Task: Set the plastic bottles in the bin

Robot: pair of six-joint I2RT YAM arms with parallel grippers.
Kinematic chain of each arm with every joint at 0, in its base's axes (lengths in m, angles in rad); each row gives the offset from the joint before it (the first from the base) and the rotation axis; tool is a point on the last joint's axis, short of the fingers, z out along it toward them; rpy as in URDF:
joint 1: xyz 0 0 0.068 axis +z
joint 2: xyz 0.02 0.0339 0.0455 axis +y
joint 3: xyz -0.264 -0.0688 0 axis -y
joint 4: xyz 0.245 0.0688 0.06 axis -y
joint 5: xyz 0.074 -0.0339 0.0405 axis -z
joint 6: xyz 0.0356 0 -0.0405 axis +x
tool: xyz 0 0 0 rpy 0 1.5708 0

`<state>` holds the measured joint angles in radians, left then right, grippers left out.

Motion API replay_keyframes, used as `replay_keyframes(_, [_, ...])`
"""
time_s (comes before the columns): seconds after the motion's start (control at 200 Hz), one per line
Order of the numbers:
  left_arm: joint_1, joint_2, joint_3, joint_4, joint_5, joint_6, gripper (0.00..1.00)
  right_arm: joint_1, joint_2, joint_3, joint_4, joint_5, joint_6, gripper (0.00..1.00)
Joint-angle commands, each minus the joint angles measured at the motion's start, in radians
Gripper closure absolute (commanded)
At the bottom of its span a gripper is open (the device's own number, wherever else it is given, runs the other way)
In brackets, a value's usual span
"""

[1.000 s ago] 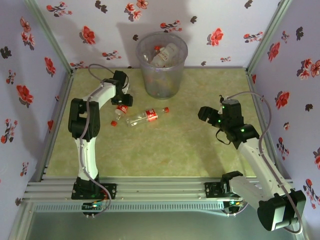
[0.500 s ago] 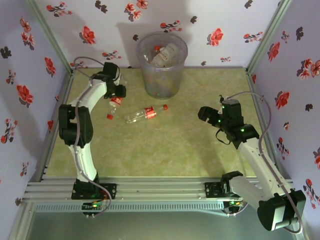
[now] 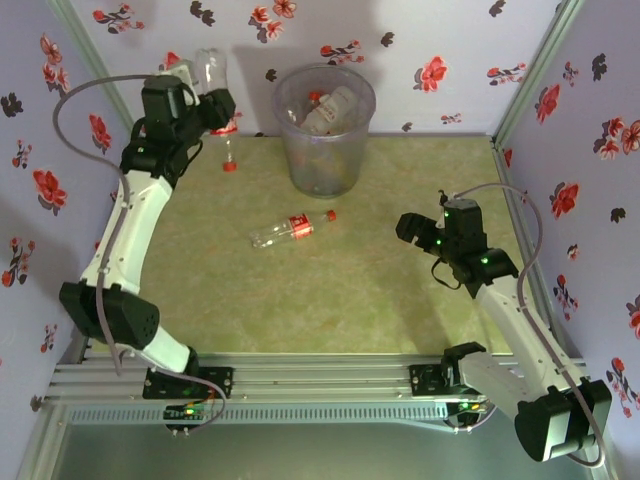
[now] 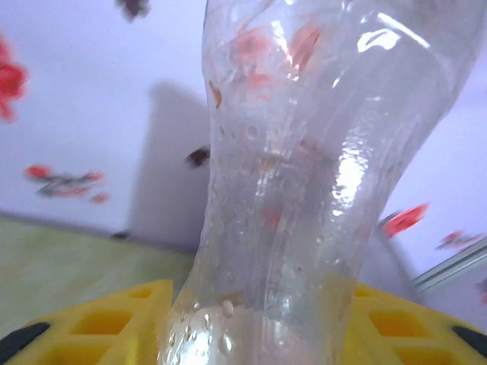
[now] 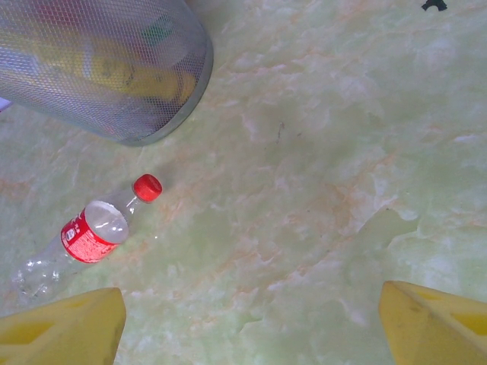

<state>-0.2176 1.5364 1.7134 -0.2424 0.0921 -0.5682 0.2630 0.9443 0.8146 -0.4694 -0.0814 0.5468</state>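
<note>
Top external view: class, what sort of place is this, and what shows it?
Probably a robot test cell, not a home: floral-papered walls in aluminium framing, left arm and right arm bolted at the near edge of the table, a grey bin holding plastic bottles.

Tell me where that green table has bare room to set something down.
Widest free patch: the near half of the table, between the lying bottle and the arms' bases. The far right corner, between the bin and the right wall, is bare too. Tighter between the bin and the lying bottle, and beside the right gripper.
</note>
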Motion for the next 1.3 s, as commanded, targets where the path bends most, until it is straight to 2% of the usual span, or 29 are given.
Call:
replay_keyframes(0.0, [-0.010, 0.003, -0.080, 0.415, 0.110, -0.228, 0.91, 0.006, -0.009, -0.017, 0.034, 0.007, 0.016, 0.13])
replay_keyframes(0.125, [-0.039, 0.065, -0.135, 0.768, 0.109, -0.320, 0.86, 0.006, -0.019, -0.019, 0.032, 0.005, 0.019, 0.13])
replay_keyframes(0.215, [-0.056, 0.152, -0.124, 0.949, 0.094, -0.396, 0.85, 0.006, -0.029, -0.019, 0.028, 0.007, 0.021, 0.13])
replay_keyframes(0.32, [-0.085, 0.264, -0.069, 1.082, 0.061, -0.432, 0.90, 0.005, -0.041, -0.018, 0.017, 0.011, 0.021, 0.13])
replay_keyframes(0.445, [-0.142, 0.368, 0.014, 1.153, 0.019, -0.372, 0.94, 0.006, -0.053, -0.014, 0.003, 0.018, 0.020, 0.13])
replay_keyframes(0.615, [-0.237, 0.463, 0.125, 1.130, -0.026, -0.222, 0.92, 0.007, -0.060, -0.009, -0.006, 0.025, 0.019, 0.13])
replay_keyframes(0.87, [-0.343, 0.541, 0.261, 0.910, -0.104, 0.033, 0.84, 0.006, -0.061, -0.005, -0.016, 0.029, 0.012, 0.13])
replay_keyframes(1.295, [-0.362, 0.655, 0.382, 0.786, -0.152, 0.082, 0.82, 0.006, -0.059, 0.020, -0.032, 0.035, -0.015, 0.13])
